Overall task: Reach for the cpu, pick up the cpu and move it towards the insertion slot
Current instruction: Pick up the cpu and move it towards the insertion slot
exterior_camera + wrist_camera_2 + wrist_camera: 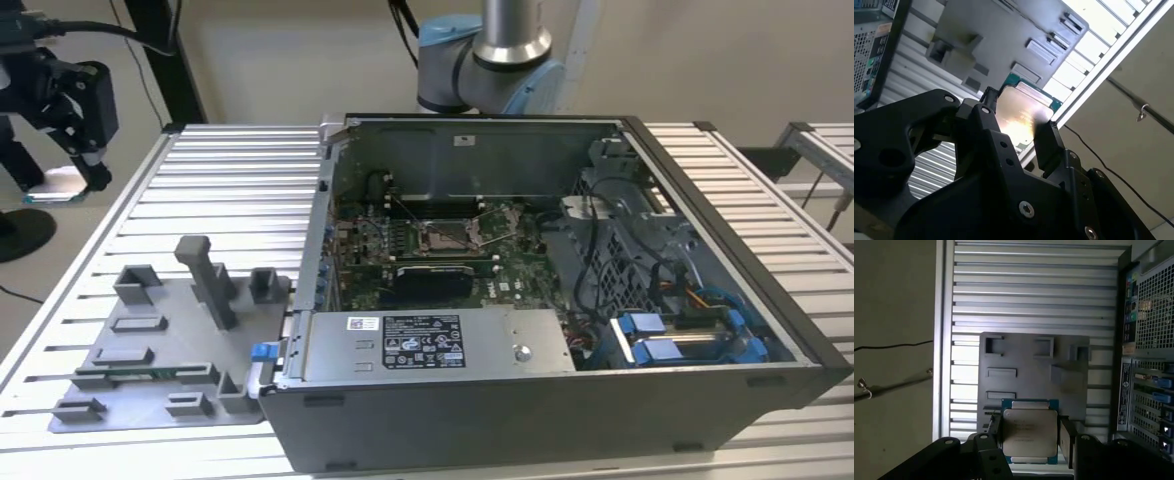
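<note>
Pincer (1030,430) clamped on cpu (1029,437) in first wrist view; insertion slot (447,236) in exterior view.

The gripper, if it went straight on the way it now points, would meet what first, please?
Most likely the grey fixture tray on the slatted table: in the first wrist view the gripper, shut on the cpu, points at the tray's edge. Depth is unclear.

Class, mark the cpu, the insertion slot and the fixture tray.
cpu (1029,432): first wrist view, centre of metal top.
insertion slot (446,237): exterior view, socket centre.
fixture tray (187,350): exterior view, bare base plate.
</note>
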Action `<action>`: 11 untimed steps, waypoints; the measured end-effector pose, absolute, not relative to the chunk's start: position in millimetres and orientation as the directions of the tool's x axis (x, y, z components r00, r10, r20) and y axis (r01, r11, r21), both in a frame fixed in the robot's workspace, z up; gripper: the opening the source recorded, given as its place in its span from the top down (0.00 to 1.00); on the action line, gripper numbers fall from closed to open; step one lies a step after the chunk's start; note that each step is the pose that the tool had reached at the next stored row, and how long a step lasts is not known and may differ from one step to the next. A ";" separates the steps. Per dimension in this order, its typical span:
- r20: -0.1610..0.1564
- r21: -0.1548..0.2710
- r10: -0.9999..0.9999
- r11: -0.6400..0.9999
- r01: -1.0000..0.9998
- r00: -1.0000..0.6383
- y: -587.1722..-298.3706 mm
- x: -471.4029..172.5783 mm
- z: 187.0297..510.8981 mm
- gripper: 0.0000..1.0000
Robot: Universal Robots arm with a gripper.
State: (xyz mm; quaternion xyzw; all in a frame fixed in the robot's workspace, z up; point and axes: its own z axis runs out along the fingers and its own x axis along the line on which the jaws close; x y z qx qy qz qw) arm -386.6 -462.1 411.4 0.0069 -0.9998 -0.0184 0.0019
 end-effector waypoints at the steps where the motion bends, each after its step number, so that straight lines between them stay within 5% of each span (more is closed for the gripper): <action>1: 0.004 0.037 -0.014 0.999 -0.014 -1.000 -462.1 -383.6 411.4 1.00; 11: 0.004 0.037 -0.014 0.999 -0.014 -1.000 -462.1 -344.1 411.4 1.00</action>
